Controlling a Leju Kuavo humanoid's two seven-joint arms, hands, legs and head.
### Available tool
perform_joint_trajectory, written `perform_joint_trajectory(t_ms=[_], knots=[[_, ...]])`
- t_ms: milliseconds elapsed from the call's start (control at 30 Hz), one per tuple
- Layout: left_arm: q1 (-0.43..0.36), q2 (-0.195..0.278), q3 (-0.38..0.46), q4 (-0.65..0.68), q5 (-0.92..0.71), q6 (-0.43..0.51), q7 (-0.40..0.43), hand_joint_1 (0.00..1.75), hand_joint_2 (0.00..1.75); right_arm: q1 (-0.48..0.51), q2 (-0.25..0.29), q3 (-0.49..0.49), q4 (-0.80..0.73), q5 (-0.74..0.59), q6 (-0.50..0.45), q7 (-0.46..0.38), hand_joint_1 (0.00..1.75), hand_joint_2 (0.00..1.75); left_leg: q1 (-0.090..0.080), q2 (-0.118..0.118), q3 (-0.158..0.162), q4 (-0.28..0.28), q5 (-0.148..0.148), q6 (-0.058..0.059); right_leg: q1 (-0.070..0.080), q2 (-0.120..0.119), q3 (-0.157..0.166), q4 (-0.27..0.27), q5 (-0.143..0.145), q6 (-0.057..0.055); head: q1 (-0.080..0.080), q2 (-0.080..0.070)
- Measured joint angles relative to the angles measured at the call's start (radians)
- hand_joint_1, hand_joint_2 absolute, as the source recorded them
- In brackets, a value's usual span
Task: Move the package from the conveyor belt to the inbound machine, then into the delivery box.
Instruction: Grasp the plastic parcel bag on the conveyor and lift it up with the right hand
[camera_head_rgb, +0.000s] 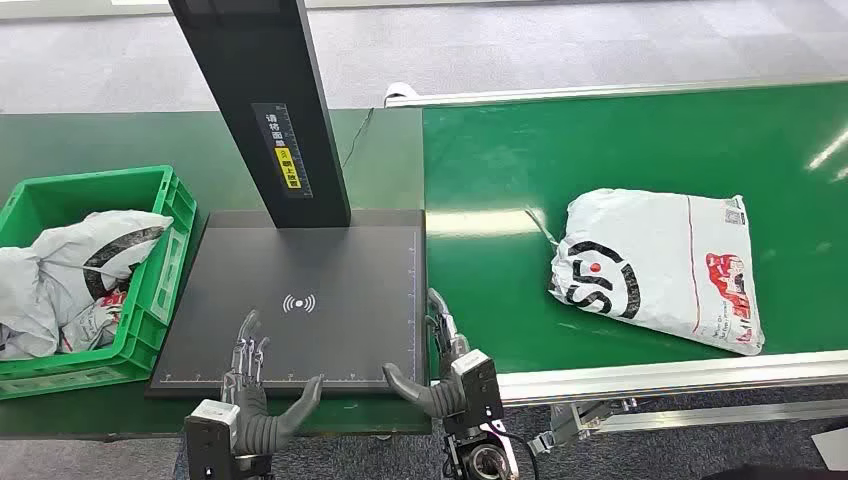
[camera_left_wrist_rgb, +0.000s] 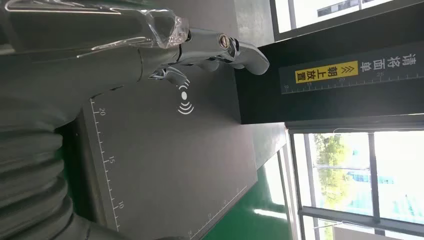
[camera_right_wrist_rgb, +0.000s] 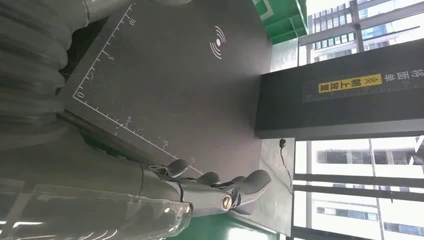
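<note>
White package (camera_head_rgb: 655, 268) is still waiting on the green belt (camera_head_rgb: 500, 180); both hands, left hand (camera_head_rgb: 250, 385) and right hand (camera_head_rgb: 450, 365), are probably holding nothing, fingers spread, so the right one needs to reach over

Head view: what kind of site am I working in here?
Probably a parcel sorting or logistics station: a white courier package lies on a green conveyor belt, beside a black scanning platform with a ruled edge and a green crate of bagged parcels.

Head high; wrists sideways over scanner plate (camera_head_rgb: 310, 300)
</note>
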Motion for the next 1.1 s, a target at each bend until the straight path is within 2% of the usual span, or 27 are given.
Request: perform_joint_trajectory(t_ms=[133,233,400,500,567,633,833,967,1100], knots=[[0.0,-0.002,0.0,0.0,-0.002,0.0,0.002,0.0,1.75,0.0,0.0,0.0,-0.002,0.016,-0.016,0.0,0.0,1.75,0.0,0.0,0.0,0.0,0.0,0.0,0.0,0.0,0.0,0.0,0.0,0.0,0.0,0.0],[0.001,-0.003,0.0,-0.001,-0.003,0.0,0.004,0.0,1.75,0.015,-0.003,0.002,-0.047,0.078,-0.084,0.016,0.0,1.75,0.0,0.0,0.0,0.0,0.0,0.0,0.0,0.0,0.0,0.0,0.0,0.0,0.0,0.0],[0.002,-0.003,0.003,-0.003,-0.003,0.001,0.005,0.0,1.75,0.059,-0.035,-0.001,-0.256,0.34,-0.214,0.176,0.0,1.75,0.0,0.0,0.0,0.0,0.0,0.0,0.0,0.0,0.0,0.0,0.0,0.0,0.0,0.0],[0.004,-0.005,0.007,-0.009,0.003,-0.002,0.003,0.0,1.75,0.043,-0.08,-0.029,-0.33,0.462,-0.235,0.262,0.0,1.75,0.0,0.0,0.0,0.0,0.0,0.0,-0.001,0.0,0.001,0.0,0.0,0.0,0.0,0.0],[0.006,-0.004,0.01,-0.009,0.012,-0.005,-0.002,0.0,1.75,0.012,-0.125,-0.063,-0.326,0.508,-0.244,0.301,0.0,1.75,-0.001,0.0,0.0,0.0,-0.001,0.001,-0.001,0.0,0.001,0.0,0.0,0.0,0.0,0.0],[0.007,-0.004,0.013,-0.008,0.022,-0.007,-0.01,0.0,1.75,-0.046,-0.178,-0.108,-0.268,0.552,-0.262,0.334,0.0,1.75,-0.001,0.0,0.001,0.0,0.0,0.002,-0.002,0.0,0.001,0.0,0.001,0.001,0.0,0.0],[0.005,-0.001,0.02,-0.004,0.052,0.0,-0.018,0.0,1.75,-0.259,-0.341,-0.252,0.053,0.619,-0.277,0.391,0.0,1.75,-0.002,-0.002,0.001,0.001,0.001,0.004,-0.003,-0.002,0.002,0.0,0.002,0.003,0.0,0.0],[0.002,0.002,0.021,-0.001,0.06,0.003,-0.018,0.0,1.75,-0.328,-0.401,-0.302,0.18,0.637,-0.27,0.419,0.0,1.75,-0.002,-0.003,0.0,0.001,0.001,0.004,-0.003,-0.002,0.001,0.0,0.002,0.003,-0.001,0.0],[0.0,0.004,0.021,0.0,0.073,0.008,-0.021,0.0,1.75,-0.371,-0.454,-0.339,0.269,0.656,-0.25,0.494,0.0,1.75,-0.002,-0.005,-0.001,0.001,0.001,0.004,-0.003,-0.004,0.0,0.0,0.001,0.004,-0.001,0.0]])
